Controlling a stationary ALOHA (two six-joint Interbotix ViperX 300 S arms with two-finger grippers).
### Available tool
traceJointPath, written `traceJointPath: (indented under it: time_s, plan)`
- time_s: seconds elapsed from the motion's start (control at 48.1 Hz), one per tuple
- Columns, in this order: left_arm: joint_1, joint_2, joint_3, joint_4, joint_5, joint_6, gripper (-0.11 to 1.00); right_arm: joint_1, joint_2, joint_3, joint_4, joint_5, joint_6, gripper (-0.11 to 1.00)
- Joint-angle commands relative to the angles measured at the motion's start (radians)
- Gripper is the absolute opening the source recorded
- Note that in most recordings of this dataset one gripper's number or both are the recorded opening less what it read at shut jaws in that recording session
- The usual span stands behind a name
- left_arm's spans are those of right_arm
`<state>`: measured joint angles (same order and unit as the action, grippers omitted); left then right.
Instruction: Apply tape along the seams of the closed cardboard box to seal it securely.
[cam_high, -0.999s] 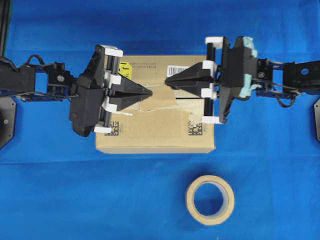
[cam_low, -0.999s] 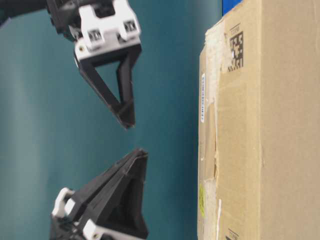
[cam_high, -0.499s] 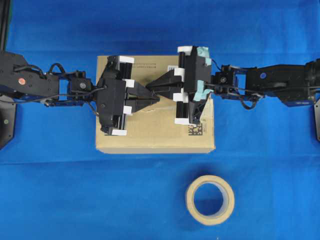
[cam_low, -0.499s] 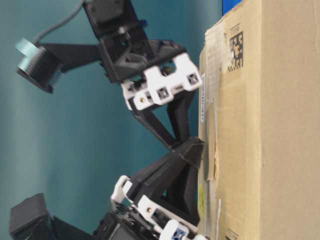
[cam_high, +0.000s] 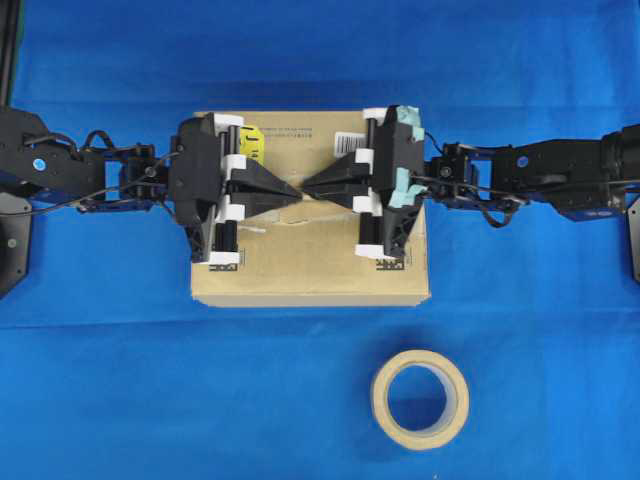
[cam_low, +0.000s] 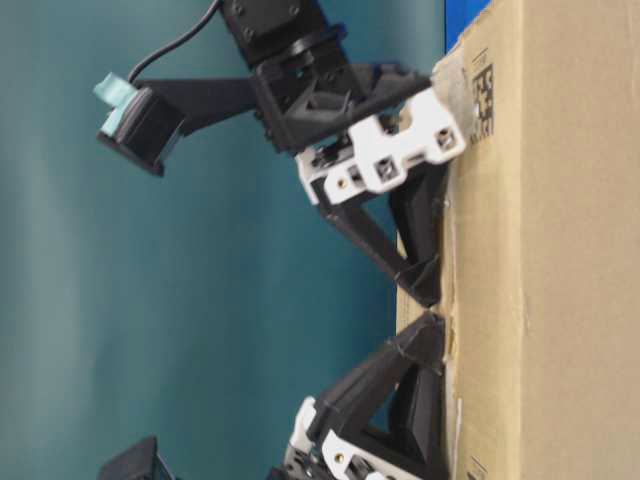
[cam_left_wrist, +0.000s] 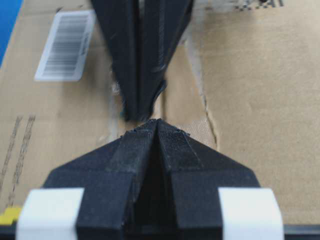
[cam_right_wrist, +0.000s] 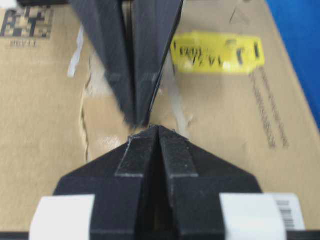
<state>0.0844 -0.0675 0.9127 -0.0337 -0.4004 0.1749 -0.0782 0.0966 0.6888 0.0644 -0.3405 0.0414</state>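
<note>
The brown cardboard box (cam_high: 300, 272) lies on the blue cloth, with its top toward both wrist cameras. My left gripper (cam_high: 296, 193) and right gripper (cam_high: 308, 189) are both shut and hold nothing. Their tips meet nose to nose at the middle of the box top. In the table-level view the right gripper (cam_low: 428, 295) and left gripper (cam_low: 432, 325) rest against the box (cam_low: 560, 250). The glossy tan tape (cam_left_wrist: 187, 105) lies flat under the tips, and the tape (cam_right_wrist: 102, 122) also shows in the right wrist view. The seams are mostly hidden beneath the fingers.
A beige tape roll (cam_high: 420, 400) lies on the cloth in front of the box. The box top carries a yellow sticker (cam_high: 250, 133), a white barcode label (cam_left_wrist: 67, 45) and a black square code (cam_right_wrist: 27, 22). Both arms stretch in from the sides.
Both shut grippers came down from above onto the box top. The left tip drew back leftward a little; the tips now meet at the centre.
</note>
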Motion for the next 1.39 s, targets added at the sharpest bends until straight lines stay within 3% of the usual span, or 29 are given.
traceJointPath:
  time_s: [0.0, 0.437, 0.624, 0.791, 0.978, 1.103, 1.373]
  plan:
    - [0.009, -0.008, 0.017, -0.002, 0.005, -0.02, -0.01, 0.008, -0.029, 0.031, 0.006, 0.014, 0.006, -0.01]
    - [0.009, -0.017, 0.06, -0.008, 0.011, -0.058, -0.01, 0.008, -0.098, 0.132, 0.04, -0.028, 0.011, -0.01]
    - [-0.026, -0.04, 0.002, -0.005, 0.012, -0.029, -0.01, 0.008, -0.137, 0.101, 0.037, -0.025, 0.002, -0.01]
    - [-0.069, -0.077, -0.077, -0.003, 0.012, 0.058, -0.01, 0.008, -0.201, 0.067, 0.025, -0.025, -0.008, -0.01]
    - [-0.084, -0.046, -0.155, 0.003, 0.012, 0.132, -0.01, 0.008, -0.173, 0.017, 0.003, -0.025, -0.009, -0.01]
    - [-0.087, -0.014, -0.198, 0.002, 0.012, 0.141, -0.01, 0.011, -0.129, -0.023, 0.002, -0.018, -0.009, -0.01]
    - [-0.087, 0.026, -0.19, -0.005, 0.014, 0.112, -0.01, 0.035, -0.044, -0.075, 0.0, -0.015, -0.006, -0.01]
